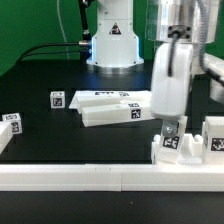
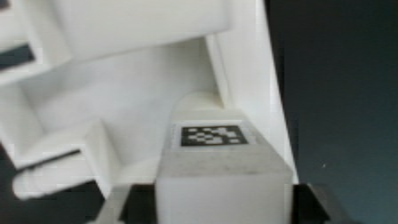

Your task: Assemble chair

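Gripper (image 1: 170, 126) clamped on tagged chair part (image 1: 171, 143), directly under wrist, squarely between fingers (image 2: 128, 200), beside rail (image 1: 60, 178); long axis unclear.

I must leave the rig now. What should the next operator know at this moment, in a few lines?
Gripper: jaws closed on a tagged chair part, next to a white frame piece, by the long rail on the exterior view's right.
Elsewhere: flat pieces at the centre; small tagged block and end piece on the exterior view's left.
Done: no finished joint visible.
Left: most of the assembly.
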Motion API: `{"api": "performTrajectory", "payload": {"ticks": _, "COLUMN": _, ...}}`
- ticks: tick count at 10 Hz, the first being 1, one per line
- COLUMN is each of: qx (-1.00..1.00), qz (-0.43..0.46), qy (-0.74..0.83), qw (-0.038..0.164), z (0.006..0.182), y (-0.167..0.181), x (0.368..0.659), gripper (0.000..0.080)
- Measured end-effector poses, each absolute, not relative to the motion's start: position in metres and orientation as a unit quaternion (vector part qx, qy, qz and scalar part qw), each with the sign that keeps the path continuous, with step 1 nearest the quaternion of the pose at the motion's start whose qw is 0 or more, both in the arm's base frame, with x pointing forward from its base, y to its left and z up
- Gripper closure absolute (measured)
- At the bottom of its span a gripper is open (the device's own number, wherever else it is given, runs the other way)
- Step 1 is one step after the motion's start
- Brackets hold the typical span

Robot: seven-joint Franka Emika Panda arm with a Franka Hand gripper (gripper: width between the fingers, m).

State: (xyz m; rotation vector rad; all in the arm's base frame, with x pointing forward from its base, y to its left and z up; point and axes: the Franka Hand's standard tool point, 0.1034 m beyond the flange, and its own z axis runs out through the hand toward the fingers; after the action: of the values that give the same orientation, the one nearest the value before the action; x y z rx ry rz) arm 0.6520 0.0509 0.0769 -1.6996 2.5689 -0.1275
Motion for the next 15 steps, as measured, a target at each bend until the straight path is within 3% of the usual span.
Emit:
{"api": "performTrajectory", "payload": {"ticks": 3, "qx": -0.576, "qz": -0.043, "qy": 0.816, "qw": 0.025, "z": 0.0764, "y": 0.0499, "x": 0.6514, "gripper": 0.0515}}
{"api": "performTrajectory", "payload": {"ticks": 5, "qx": -0.686, "qz": -0.042, "qy": 0.727, "qw": 0.008, "z": 0.0751, "y": 0.0496, "x": 0.6482, "gripper": 0.0230}}
{"api": "performTrajectory", "payload": {"ticks": 6, "qx": -0.750, "qz": -0.045, "qy": 0.659, "qw": 0.007, "z": 0.0746, "y": 0.0524, "x": 0.6489, "gripper": 0.0230}}
{"api": "performTrajectory", "payload": {"ticks": 7, "qx": -0.779, "qz": -0.045, "qy": 0.625, "qw": 0.004, "z": 0.0732, "y": 0.0562, "x": 0.6474, "gripper": 0.0167}}
{"api": "performTrajectory", "payload": {"ticks": 12, "qx": -0.926, "qz": -0.051, "qy": 0.373, "qw": -0.017, "z": 0.0751, "y": 0.0524, "x": 0.6506, "gripper": 0.0151}}
{"api": "performTrajectory", "payload": {"ticks": 13, "qx": -0.921, "qz": -0.051, "qy": 0.386, "qw": -0.016, "z": 0.0748, "y": 0.0524, "x": 0.6505, "gripper": 0.0151}}
{"api": "performTrajectory", "payload": {"ticks": 14, "qx": -0.913, "qz": -0.051, "qy": 0.404, "qw": -0.015, "z": 0.0747, "y": 0.0522, "x": 0.6504, "gripper": 0.0269}}
{"api": "performTrajectory", "payload": {"ticks": 15, "qx": -0.912, "qz": -0.051, "qy": 0.406, "qw": -0.015, "z": 0.0746, "y": 0.0520, "x": 0.6504, "gripper": 0.0269}}
